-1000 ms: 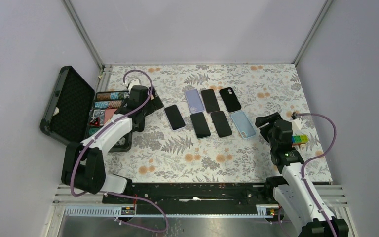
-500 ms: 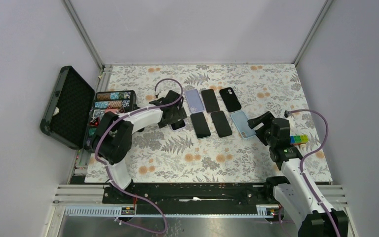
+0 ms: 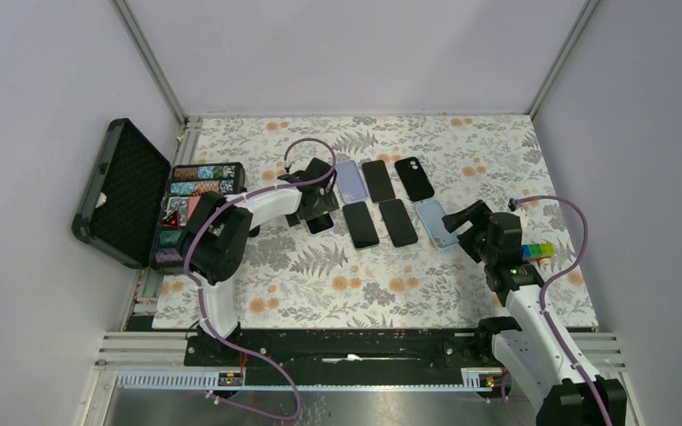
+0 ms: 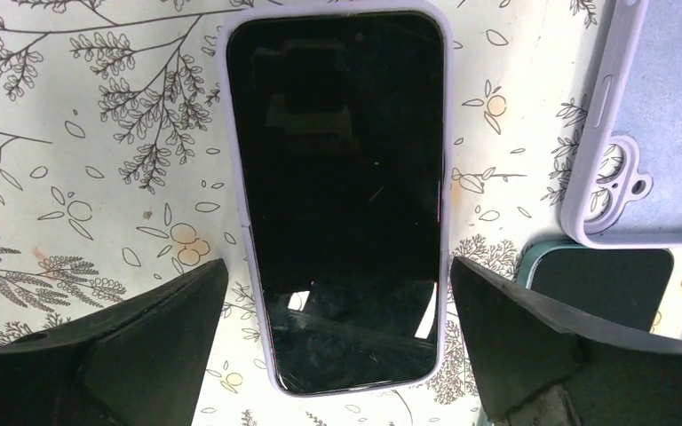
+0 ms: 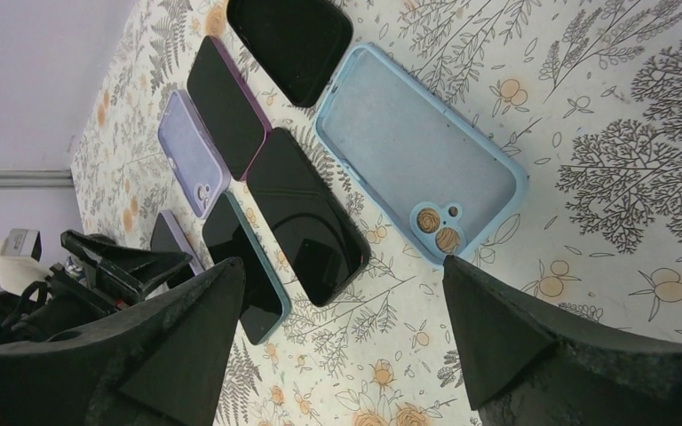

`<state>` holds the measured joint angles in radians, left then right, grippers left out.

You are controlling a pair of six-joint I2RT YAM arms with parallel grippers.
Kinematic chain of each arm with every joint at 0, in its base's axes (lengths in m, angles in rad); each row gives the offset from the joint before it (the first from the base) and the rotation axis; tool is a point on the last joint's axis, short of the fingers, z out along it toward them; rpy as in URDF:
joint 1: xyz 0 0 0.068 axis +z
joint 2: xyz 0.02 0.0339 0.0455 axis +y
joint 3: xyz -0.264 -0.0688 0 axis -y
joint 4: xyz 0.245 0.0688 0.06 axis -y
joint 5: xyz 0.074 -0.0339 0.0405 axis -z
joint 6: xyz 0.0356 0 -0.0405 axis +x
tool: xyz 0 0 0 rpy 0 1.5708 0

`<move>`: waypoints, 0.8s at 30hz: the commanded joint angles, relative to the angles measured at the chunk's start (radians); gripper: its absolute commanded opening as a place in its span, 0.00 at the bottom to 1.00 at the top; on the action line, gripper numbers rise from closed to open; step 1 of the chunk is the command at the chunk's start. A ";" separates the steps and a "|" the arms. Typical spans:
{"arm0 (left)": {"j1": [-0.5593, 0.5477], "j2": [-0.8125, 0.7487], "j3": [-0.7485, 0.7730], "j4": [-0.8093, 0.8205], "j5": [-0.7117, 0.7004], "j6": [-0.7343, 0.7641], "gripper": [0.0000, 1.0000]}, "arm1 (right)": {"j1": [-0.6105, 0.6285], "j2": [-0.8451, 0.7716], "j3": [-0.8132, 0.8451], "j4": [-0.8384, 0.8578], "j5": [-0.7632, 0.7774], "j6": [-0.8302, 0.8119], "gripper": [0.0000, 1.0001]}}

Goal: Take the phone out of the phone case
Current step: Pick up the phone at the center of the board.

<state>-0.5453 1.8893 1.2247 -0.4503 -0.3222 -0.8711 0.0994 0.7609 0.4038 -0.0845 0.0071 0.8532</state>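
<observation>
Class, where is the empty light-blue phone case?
Top view: the light-blue case lies at the near row's right end, beside a black phone.

The left arm (image 3: 262, 202) and right arm (image 3: 542, 328) have white shell links joined by black joints; a lilac cable (image 3: 305, 142) arches off each wrist, the right one bulging toward three o'clock; a small green light (image 3: 514, 274) glows on the right forearm; the fingers (image 4: 133, 351) are matte black wedges.
</observation>
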 commanded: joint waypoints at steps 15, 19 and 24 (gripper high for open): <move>-0.005 0.164 0.187 -0.240 -0.131 -0.059 0.89 | -0.004 0.144 0.057 0.139 -0.027 -0.035 0.86; -0.005 0.158 0.162 -0.208 -0.151 -0.046 0.76 | -0.004 0.160 0.081 0.132 -0.057 -0.054 0.86; -0.004 0.116 0.078 -0.087 -0.145 -0.002 0.48 | -0.004 0.273 0.113 0.229 -0.282 -0.154 0.86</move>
<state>-0.5591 2.0083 1.3800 -0.5884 -0.4297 -0.9119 0.0978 0.9428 0.4446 0.0608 -0.0845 0.7967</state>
